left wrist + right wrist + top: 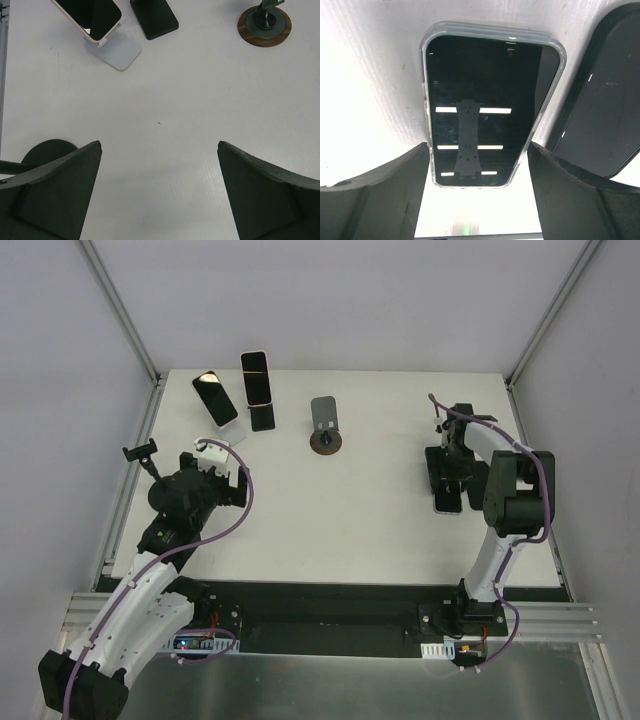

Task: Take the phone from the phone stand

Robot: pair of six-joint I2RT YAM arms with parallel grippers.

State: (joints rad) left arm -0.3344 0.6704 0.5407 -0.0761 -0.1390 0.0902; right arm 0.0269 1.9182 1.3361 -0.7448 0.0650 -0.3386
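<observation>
Phone (485,105) lies flat, screen up, long axis near-to-far.

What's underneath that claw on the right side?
A phone in a clear case lies flat, screen up, on the white table, between the fingers of the right gripper; a dark rounded slab sits beside it. Whatever is beneath the phone is covered.

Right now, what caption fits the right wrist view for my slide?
Right gripper straddles a clear-cased phone lying flat on the table, a dark slab beside it; grip unclear.
</observation>
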